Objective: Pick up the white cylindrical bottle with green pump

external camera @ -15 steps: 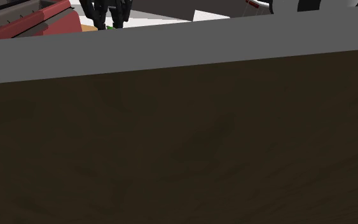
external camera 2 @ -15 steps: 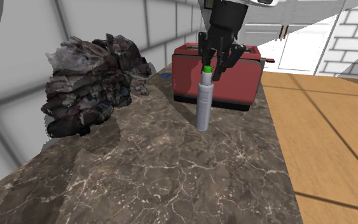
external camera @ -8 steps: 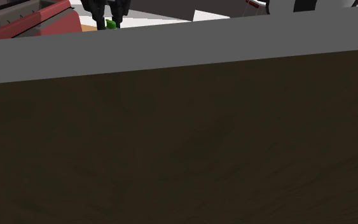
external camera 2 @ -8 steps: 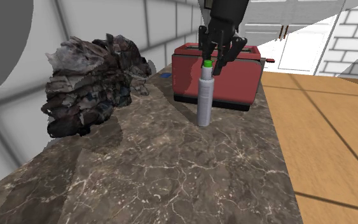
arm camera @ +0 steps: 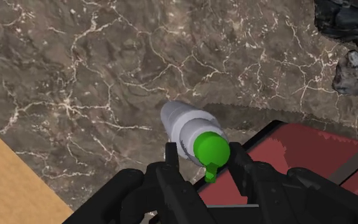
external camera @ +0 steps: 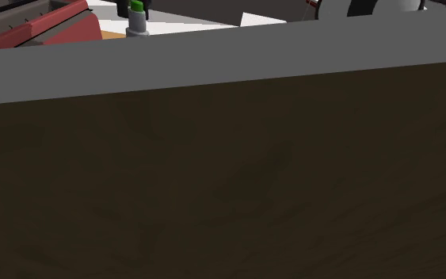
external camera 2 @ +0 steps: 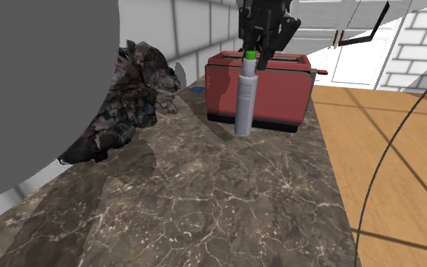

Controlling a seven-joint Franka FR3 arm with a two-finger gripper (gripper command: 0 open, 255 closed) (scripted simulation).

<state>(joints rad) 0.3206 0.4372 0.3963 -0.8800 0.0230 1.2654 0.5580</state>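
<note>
Bottle [external camera 2: 246, 98] update: we see our end effector [external camera 2: 250, 57] clamped on its green pump [arm camera: 210, 151], holding the grey-white cylinder upright just in front of the red toaster [external camera 2: 284, 91], toward the far edge of the marbled table [external camera 2: 204, 197].

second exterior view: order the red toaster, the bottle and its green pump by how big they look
1. red toaster: largest by far.
2. bottle: a slim column in front of it, nearer the camera yet plainly smaller.
3. green pump: a small cap on the bottle's top.
</note>
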